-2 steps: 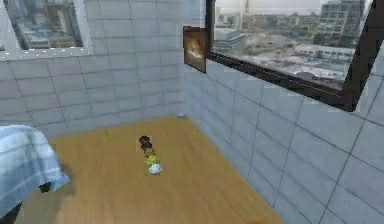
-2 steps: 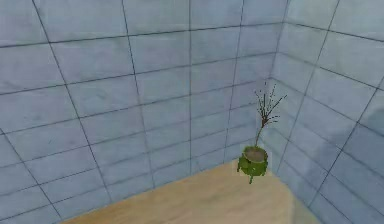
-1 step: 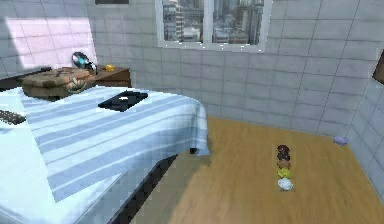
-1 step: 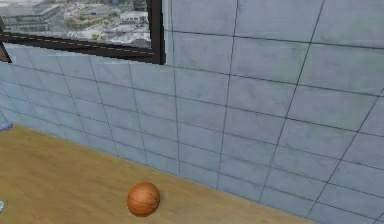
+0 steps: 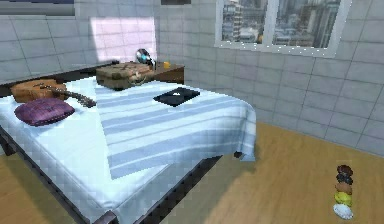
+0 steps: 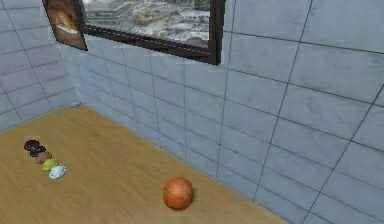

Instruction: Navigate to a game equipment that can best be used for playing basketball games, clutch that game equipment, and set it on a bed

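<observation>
An orange basketball [image 6: 179,192] lies on the wooden floor near the tiled wall in the arm side view, low and just left of the middle. A bed [image 5: 130,165] with a pale blue and white striped cover takes up the forward view's left and middle. On it lie a guitar [image 5: 50,91], a purple pillow [image 5: 44,112], a brown bag [image 5: 125,73] and a flat dark device [image 5: 176,96].
A row of small round things [image 5: 344,190] lies on the floor at the forward view's right; the same row of small things [image 6: 45,158] is at the arm side view's left. A window [image 5: 282,22] is set in the tiled wall. A bedside table [image 5: 165,71] stands behind the bed. A picture [image 6: 66,22] hangs by the window [image 6: 155,22].
</observation>
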Robot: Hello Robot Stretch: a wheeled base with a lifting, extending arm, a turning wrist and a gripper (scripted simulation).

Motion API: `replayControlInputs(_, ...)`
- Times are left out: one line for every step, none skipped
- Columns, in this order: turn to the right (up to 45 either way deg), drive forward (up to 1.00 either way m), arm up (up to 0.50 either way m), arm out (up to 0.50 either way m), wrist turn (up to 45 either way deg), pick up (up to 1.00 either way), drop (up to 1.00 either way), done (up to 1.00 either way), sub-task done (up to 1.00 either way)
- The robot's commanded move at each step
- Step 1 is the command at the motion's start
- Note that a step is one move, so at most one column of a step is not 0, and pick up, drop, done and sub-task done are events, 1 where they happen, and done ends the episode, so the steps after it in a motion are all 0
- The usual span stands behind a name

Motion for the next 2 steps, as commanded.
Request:
replayControlInputs(0.0, 0.00, 0.20, 0.00, 0.0, 0.00, 0.00, 0.00, 0.00)
replayControlInputs(0.0, 0.00, 0.00, 0.50, 0.0, 0.00, 0.00, 0.00, 0.00)
